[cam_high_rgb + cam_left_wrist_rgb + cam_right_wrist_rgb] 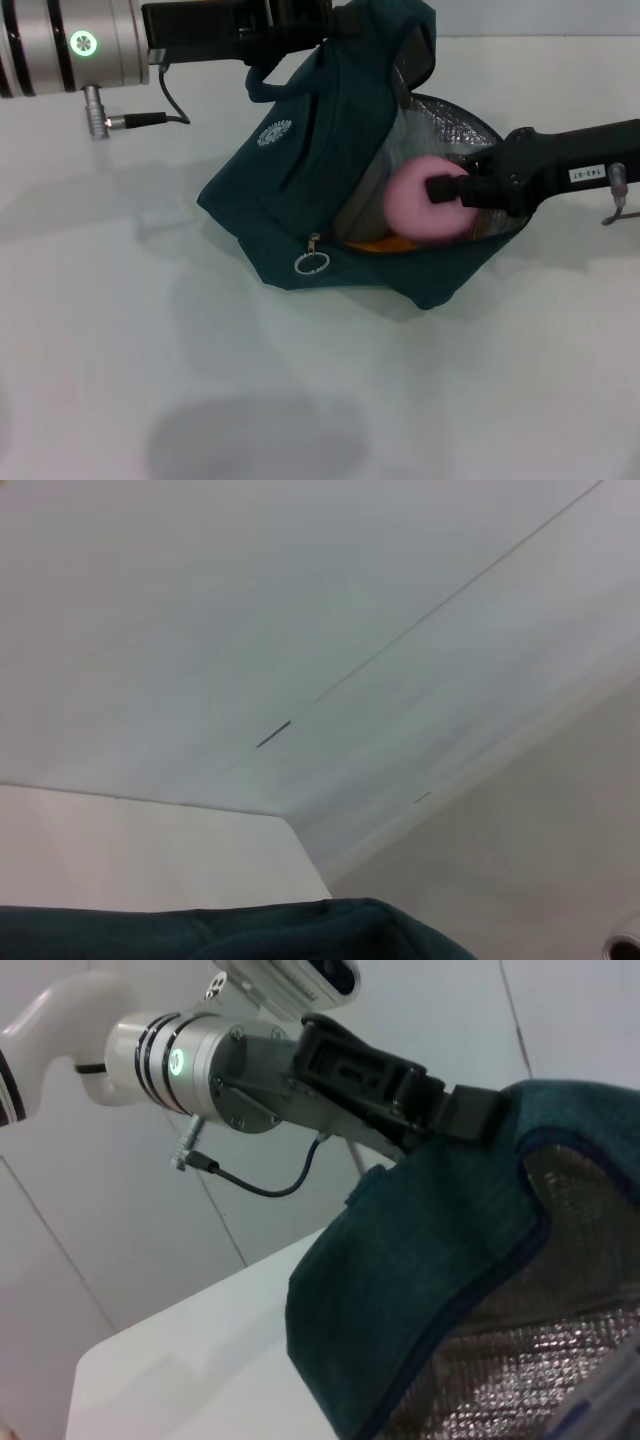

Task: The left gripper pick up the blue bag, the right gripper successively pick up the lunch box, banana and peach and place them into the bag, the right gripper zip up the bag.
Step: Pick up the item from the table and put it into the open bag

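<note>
Peach going into the blue bag

The right claw (450,190), at 3 o'clock, is closed on the peach (420,200) and holds it in the mouth of the blue bag (290,180). The left claw (330,25), at 12 o'clock, pinches the bag's top edge. The banana (375,243) peeks out inside. If the bag sags, the peach might hit the rim and roll onto the surface (150,350).

A smooth white matte table top (300,400) fills the head view, with soft grey shadows on it. The wrist views show plain white wall panels (200,630) divided by thin dark seams (272,735).
</note>
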